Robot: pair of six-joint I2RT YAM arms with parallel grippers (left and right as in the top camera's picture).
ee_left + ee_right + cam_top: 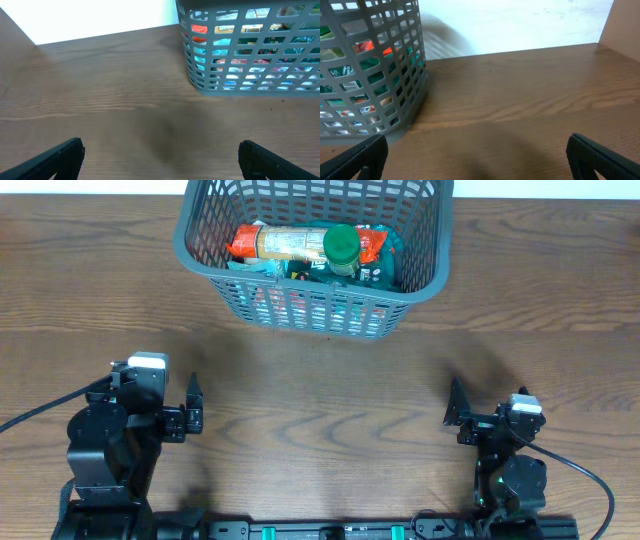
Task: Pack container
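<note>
A: How far can the packing be judged to have got?

B: It is judged to be all but finished; the container is seen ahead of both grippers and well apart from them, and several groceries are already lodged in it; a long packet with orange ends is laid across the top, a green-capped bottle is set touching it, and teal packets are glimpsed beneath

A: Is anything held by the arms?

B: Nothing; the left gripper is spread wide with only bare table between its fingers, and the container is found ahead of it and to its right; the right gripper is likewise spread wide and empty, with the container ahead of it and to its left

A: What is left to be done?

B: No loose item is seen on the wood in front of, between or beside either gripper in any view; so, as far as can be shown, nothing is waiting to be packed; what lies outside the frames cannot be told; both arms are folded close to their bases, which is taken as a resting posture rather than a reach
</note>
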